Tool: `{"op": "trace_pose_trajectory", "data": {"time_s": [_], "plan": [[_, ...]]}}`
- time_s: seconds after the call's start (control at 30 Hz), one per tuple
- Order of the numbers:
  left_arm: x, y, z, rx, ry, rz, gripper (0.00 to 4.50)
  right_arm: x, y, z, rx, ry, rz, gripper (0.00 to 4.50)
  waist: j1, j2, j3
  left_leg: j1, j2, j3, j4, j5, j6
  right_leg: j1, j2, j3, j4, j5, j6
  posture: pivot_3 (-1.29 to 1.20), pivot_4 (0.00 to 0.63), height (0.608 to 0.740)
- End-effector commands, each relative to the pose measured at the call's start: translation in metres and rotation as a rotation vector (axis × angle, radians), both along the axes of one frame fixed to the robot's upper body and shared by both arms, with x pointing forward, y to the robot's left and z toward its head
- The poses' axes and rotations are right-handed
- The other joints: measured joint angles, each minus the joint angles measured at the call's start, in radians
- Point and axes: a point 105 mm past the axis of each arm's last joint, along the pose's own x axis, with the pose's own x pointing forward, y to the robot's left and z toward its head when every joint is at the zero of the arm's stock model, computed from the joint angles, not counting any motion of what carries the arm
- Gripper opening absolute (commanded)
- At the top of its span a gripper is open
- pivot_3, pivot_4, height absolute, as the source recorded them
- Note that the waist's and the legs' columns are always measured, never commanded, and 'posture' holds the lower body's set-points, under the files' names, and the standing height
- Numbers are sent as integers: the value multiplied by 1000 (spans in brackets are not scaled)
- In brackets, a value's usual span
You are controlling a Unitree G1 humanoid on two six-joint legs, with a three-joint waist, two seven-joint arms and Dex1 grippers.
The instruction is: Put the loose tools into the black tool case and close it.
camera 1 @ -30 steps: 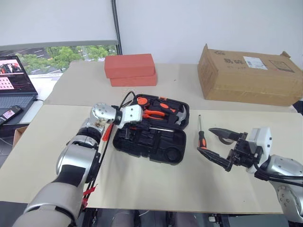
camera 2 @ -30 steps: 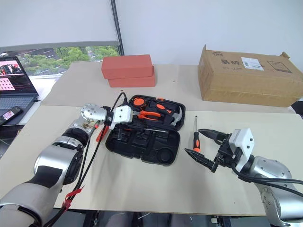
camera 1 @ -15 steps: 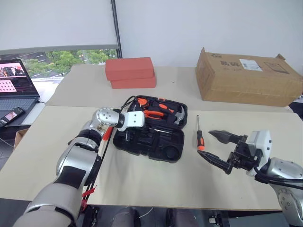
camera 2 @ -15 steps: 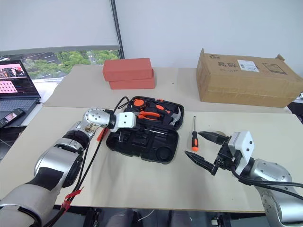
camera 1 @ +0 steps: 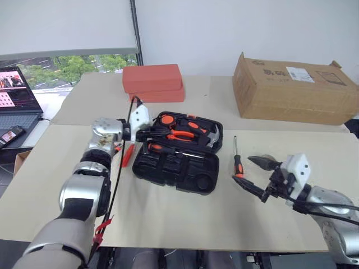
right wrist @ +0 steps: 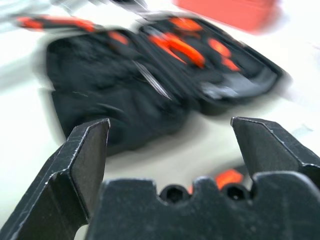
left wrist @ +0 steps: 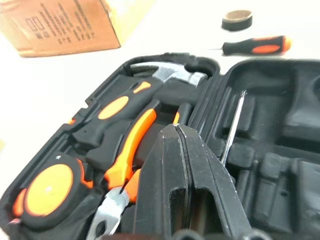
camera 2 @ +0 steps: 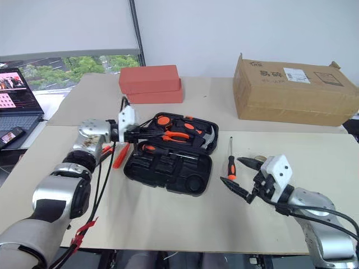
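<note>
The black tool case point(camera 1: 197, 177) lies open at the table's middle, with orange-handled pliers point(camera 1: 183, 134) and a hammer point(camera 1: 213, 137) in its far half. A screwdriver point(camera 1: 155, 148) rests across the case's moulded slots. My left gripper point(camera 1: 154, 135) is shut and empty, hovering over the case's left edge. It shows from behind in the left wrist view point(left wrist: 179, 127). Another loose screwdriver point(camera 1: 238, 161) lies right of the case, its handle just under my open right gripper point(camera 1: 243, 170). A grey tape roll point(left wrist: 237, 20) sits beyond it. A slim orange tool point(camera 1: 128, 154) lies left of the case.
Two stacked red boxes point(camera 1: 154, 83) stand behind the case. A brown cardboard box point(camera 1: 294, 89) fills the back right. A laptop point(camera 1: 17, 95) and a phone point(camera 1: 11, 134) sit on a lower surface at far left. Bare tabletop lies in front of the case.
My left gripper has lifted and shifted a little over the case, uncovering the screwdriver handle inside. My right gripper has sunk and moved closer to the loose screwdriver's handle.
</note>
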Motion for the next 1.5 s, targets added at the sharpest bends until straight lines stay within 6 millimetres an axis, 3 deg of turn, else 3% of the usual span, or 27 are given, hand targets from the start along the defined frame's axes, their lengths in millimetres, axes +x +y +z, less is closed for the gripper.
{"op": "trace_pose_trajectory", "data": {"time_s": [0.03,0.17,0.3,0.37,0.4,0.5,0.6,0.87,1.0,1.17,1.27,1.33,1.5], "plan": [[-22,17,32,-71,25,-106,22,12,-3,-9,-21,34,-163,4500,-5,0,0,0,0,0,0,0,-1,0,0,0,1,0,0,0,150,711],[-56,23,44,-41,55,-183,1139,21,-8,-22,-13,155,-324,4500,-10,1,0,0,1,0,-1,3,-5,-1,1,1,1,0,-1,0,150,711],[-92,24,50,39,132,-251,2376,27,12,-24,52,206,-348,4500,-10,1,0,0,2,0,-1,3,-6,-1,2,4,1,0,-1,0,150,711],[-102,25,48,85,149,-261,3144,30,13,-29,30,223,-379,4500,-6,1,0,0,2,-1,-1,3,-6,-1,2,4,1,-1,0,0,150,711],[-106,26,47,117,154,-260,3268,32,13,-31,21,226,-395,4500,-4,1,0,0,1,-1,-2,3,-6,-1,2,4,1,-2,1,0,150,711],[-113,28,43,189,152,-255,4433,38,13,-34,13,234,-441,4500,0,2,-1,0,1,-2,-2,2,-4,0,2,4,1,-3,3,0,150,711],[-120,26,44,225,125,-262,4500,43,7,-34,-1,221,-498,3773,-1,2,-1,0,0,-1,-2,2,-4,0,2,5,1,-3,3,0,150,711],[-124,24,50,165,149,-231,4500,49,-6,-21,-25,157,-555,1053,-6,2,-1,0,0,-1,-2,3,-5,-1,2,6,1,-3,3,0,150,711],[-122,26,56,107,160,-172,4500,57,-13,2,-36,64,-520,1040,-8,2,0,0,0,-1,-2,3,-5,-1,3,7,1,-3,4,0,150,711],[-120,30,59,64,166,-75,4500,71,1,35,-60,-79,-300,1040,-10,2,0,1,0,-1,-3,3,-5,-1,3,8,1,-5,6,0,150,711],[-122,37,57,48,176,-7,4500,67,42,51,-43,-152,28,1040,-11,2,0,2,0,0,-3,3,-5,-1,4,9,1,-5,6,0,150,711],[-123,44,53,48,183,48,4500,60,65,51,-62,-167,228,1040,-15,1,0,3,1,0,-4,3,-5,-1,5,12,1,-5,6,0,150,711],[-132,57,45,47,181,149,4500,60,91,34,-143,-166,496,1040,-10,1,0,4,1,2,-4,3,-5,-1,6,15,1,-4,5,0,150,711]]}}
